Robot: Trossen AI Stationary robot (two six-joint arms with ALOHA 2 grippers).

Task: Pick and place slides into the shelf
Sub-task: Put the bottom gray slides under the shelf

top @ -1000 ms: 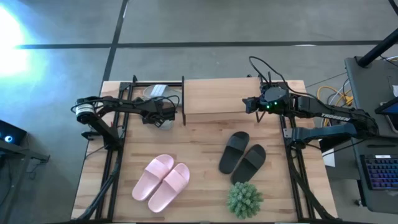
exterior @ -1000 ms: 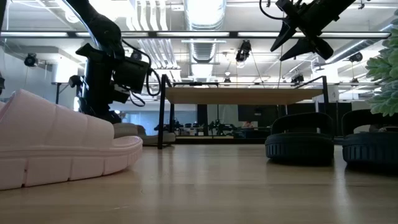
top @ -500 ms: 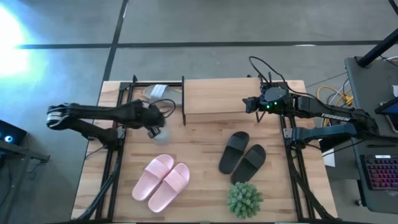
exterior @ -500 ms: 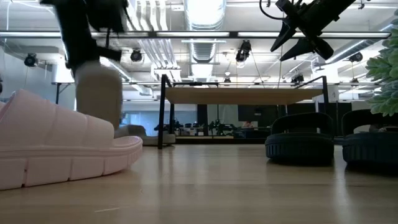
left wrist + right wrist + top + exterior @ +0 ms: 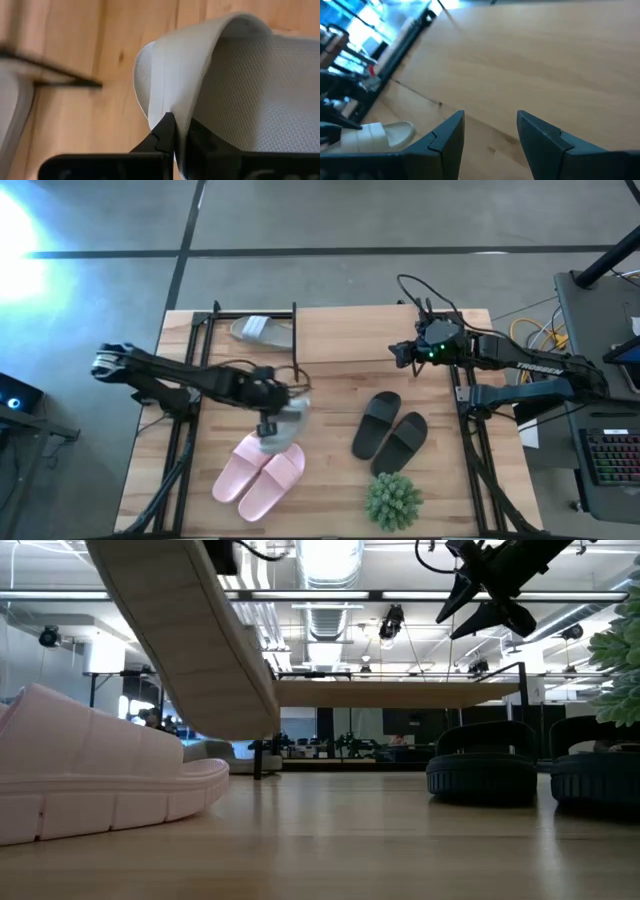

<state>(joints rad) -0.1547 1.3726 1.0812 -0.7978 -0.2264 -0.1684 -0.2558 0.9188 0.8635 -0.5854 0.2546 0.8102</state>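
Item: grey-white slide (image 5: 283, 420), wide smooth strap, fine-dimpled footbed, pinched at its strap edge in my left gripper (image 5: 176, 137)
Carried tilted just above the pale pink pair (image 5: 258, 472); its mate (image 5: 262, 330) lies beyond by the shelf (image 5: 395, 694); my right gripper (image 5: 487, 131) waits spread over that plank

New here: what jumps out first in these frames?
The left gripper is shut on a grey-white slide, held in the air over the pink pair at the table's front left. Its mate lies by the shelf at the back. The right gripper hovers open over the shelf's right end.
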